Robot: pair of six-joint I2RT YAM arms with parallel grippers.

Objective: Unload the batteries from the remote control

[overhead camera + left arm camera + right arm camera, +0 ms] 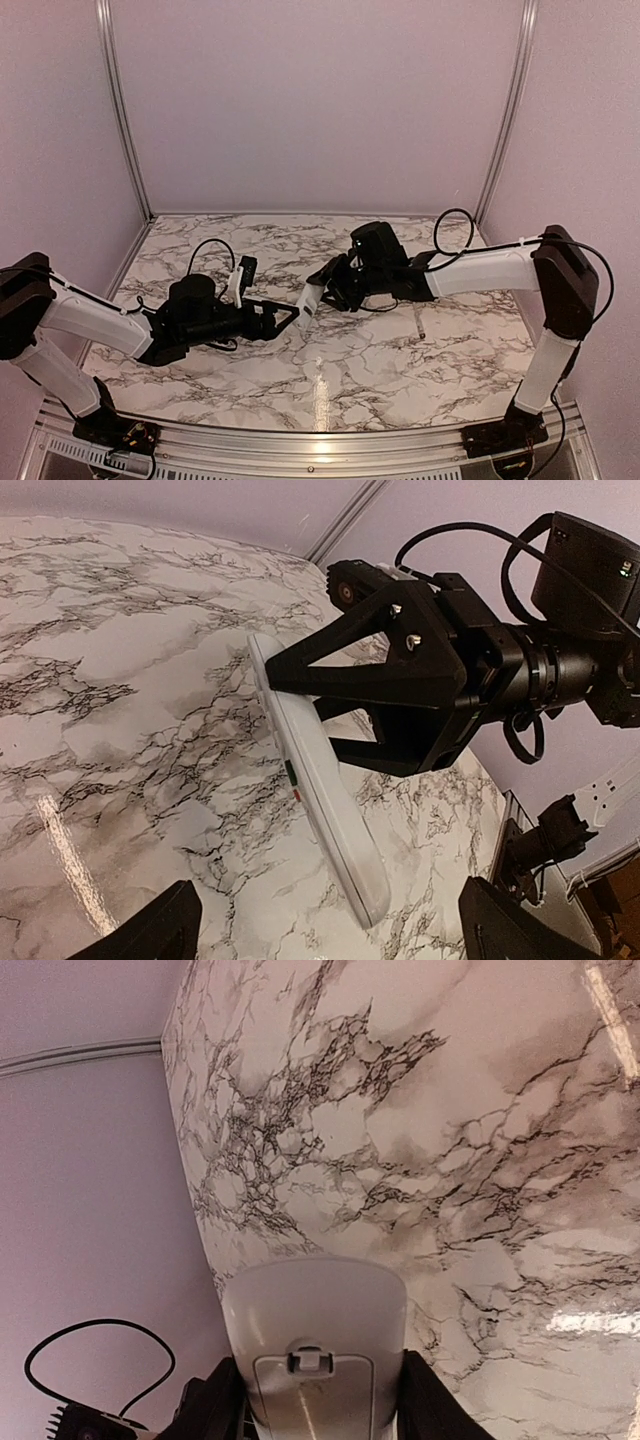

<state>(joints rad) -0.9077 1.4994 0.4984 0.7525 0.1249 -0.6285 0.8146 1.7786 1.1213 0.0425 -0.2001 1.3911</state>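
Barely started: right end effector [298,695] clamps the remote [325,790] aloft, cover [312,1395] still latched. Left end effector [290,320] gapes empty nearby; batteries not visible.

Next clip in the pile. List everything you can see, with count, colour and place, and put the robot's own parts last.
remote control: one, white, held tilted above the table near its centre
battery cover: one, pale grey, on the remote's back, latch closed
batteries: none visible
thin stick: one, pale grey, lying on the table below the right forearm
table: one, white marble pattern with dark veins
walls: pale lilac, at the back and both sides
frame posts: two, silver, in the back corners
left gripper: one, black, open, pointing at the remote's lower end
right gripper: one, black, shut on the remote
arms: two, white and black, reaching in from both sides
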